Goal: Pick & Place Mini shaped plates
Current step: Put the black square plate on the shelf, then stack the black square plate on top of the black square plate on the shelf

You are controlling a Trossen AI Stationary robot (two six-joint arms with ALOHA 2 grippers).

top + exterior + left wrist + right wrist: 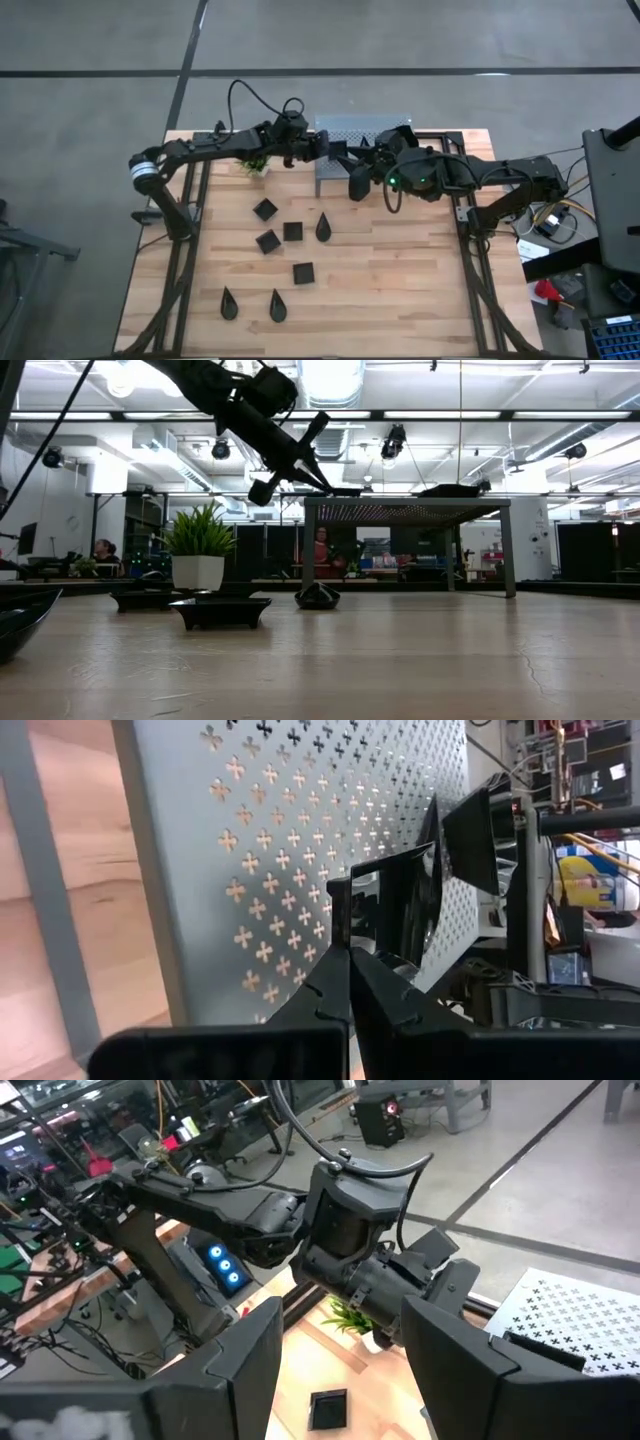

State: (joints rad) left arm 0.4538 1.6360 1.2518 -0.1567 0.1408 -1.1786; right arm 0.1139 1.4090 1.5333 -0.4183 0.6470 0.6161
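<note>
The mini shaped plates are small black dishes. Several lie on the wooden table: squares (265,209) (303,272) and teardrops (323,228) (277,305). My left gripper (325,150) (347,965) reaches over the left part of the grey perforated shelf (350,125) and is shut on a square plate (400,905) (345,491). My right gripper (345,1380) (357,180) hovers open at the shelf's near side, above the table, with nothing between its fingers. It faces the left arm's wrist. My left gripper pinches the square plate's raised rim (340,925) at one edge, between its two fingers. The fingers come slanting down from the table's left side. The plate sits flat at the level of the shelf's top (300,820); whether it rests on it I cannot tell.
A small green potted plant (252,163) (200,545) stands on the table left of the shelf, under the left arm. Another flat dark shape (450,489) lies farther along the shelf's top. Bare wood shows on the table's near right part (400,290).
</note>
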